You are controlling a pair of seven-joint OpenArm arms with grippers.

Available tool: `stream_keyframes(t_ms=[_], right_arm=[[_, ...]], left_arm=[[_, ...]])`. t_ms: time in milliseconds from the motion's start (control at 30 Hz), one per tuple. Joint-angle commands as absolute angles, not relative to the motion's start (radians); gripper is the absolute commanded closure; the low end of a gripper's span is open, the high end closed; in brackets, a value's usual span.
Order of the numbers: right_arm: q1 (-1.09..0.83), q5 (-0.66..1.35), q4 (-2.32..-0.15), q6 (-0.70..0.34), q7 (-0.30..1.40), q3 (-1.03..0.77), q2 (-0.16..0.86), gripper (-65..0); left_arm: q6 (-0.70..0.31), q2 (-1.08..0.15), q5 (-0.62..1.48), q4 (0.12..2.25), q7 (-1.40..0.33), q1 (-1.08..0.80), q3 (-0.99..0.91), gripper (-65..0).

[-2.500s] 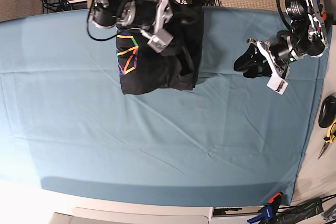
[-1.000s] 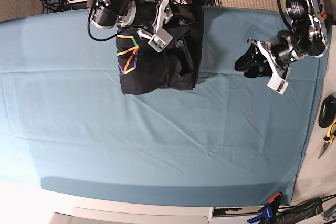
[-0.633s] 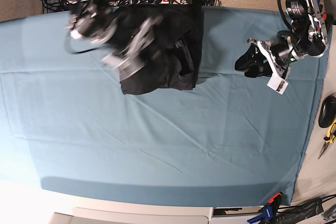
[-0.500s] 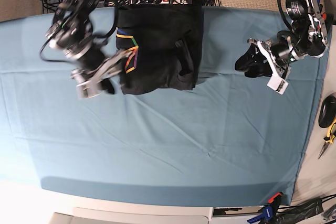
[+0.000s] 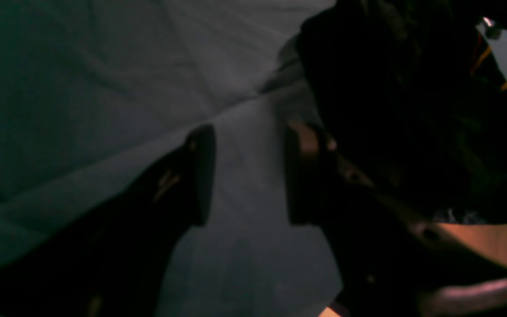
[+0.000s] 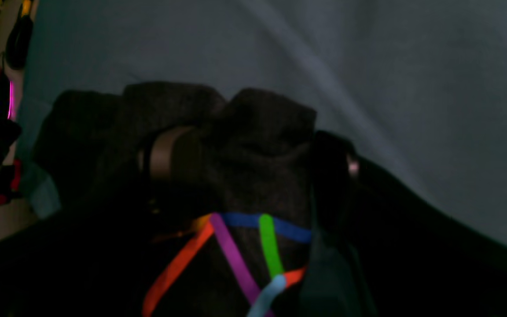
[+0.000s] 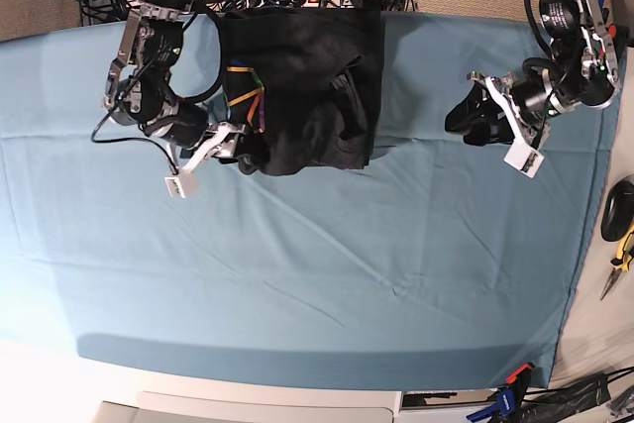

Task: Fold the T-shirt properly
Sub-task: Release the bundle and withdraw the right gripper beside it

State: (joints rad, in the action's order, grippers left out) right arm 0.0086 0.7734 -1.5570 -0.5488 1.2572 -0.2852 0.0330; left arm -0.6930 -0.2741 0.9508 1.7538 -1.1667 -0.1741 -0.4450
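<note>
Matt black cloth T-shirt [image 7: 307, 86] with a glossy rainbow print, on matt, creased teal table cover [image 7: 317, 264].

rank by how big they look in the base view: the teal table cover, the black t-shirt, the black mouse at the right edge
1. Teal table cover, by far the largest, spanning nearly the whole frame.
2. Black T-shirt, a folded bundle at the far edge.
3. Black mouse, smallest, partly cut off by the frame edge.

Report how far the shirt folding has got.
Done: the T-shirt lies as a compact, lumpy bundle at the far edge of the table cover. In hand: the right claw stands open around a bunched fold at its near-left corner, by the rainbow print; the left claw is open over bare cover. Left: flattening and squaring it.
</note>
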Motion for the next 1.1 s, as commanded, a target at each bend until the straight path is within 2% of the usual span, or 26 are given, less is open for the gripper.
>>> stream_keyframes(t_ms=[0,100,133,267,333,367,533,700,1067], right_arm=[[0.022,0.793,-1.57,-0.552,1.273,-0.268,0.036,-39.5],[0.016,0.793,-1.57,-0.552,1.283,-0.215,0.036,-37.7],[0.017,0.793,-1.57,-0.553,1.29,-0.194,0.036,-33.9],[0.019,0.793,-1.57,-0.553,1.295,-0.123,0.036,-10.1],[0.019,0.791,-1.571,-0.553,1.295,-0.102,0.036,-2.5],[0.019,0.786,-1.571,-0.553,1.294,-0.097,0.036,-0.8],[0.019,0.785,-1.57,-0.553,1.293,-0.1,0.039,-0.2],[0.019,0.785,-1.57,-0.553,1.293,-0.099,0.039,-0.2],[0.019,0.785,-1.57,-0.553,1.293,-0.099,0.039,-0.2]], left_arm=[[-0.698,-0.285,0.972,1.768,-1.144,-0.167,-0.448,-25.8],[-0.668,-0.286,0.96,1.768,-1.145,-0.167,-0.448,-25.8],[-0.661,-0.286,0.951,1.768,-1.145,-0.167,-0.448,-25.8],[-0.609,-0.3,0.935,1.768,-1.171,-0.174,-0.448,-25.8],[-0.597,-0.326,0.937,1.768,-1.189,-0.194,-0.448,-28.1],[-0.586,-0.344,0.944,1.768,-1.19,-0.212,-0.448,-30.4],[-0.533,-0.423,1.033,1.77,-1.193,-0.338,-0.448,-37.7],[-0.534,-0.418,1.117,1.813,-1.205,-0.424,-0.448,-37.8],[-0.489,-0.31,1.107,1.911,-1.178,-0.471,-0.405,-37.8]])
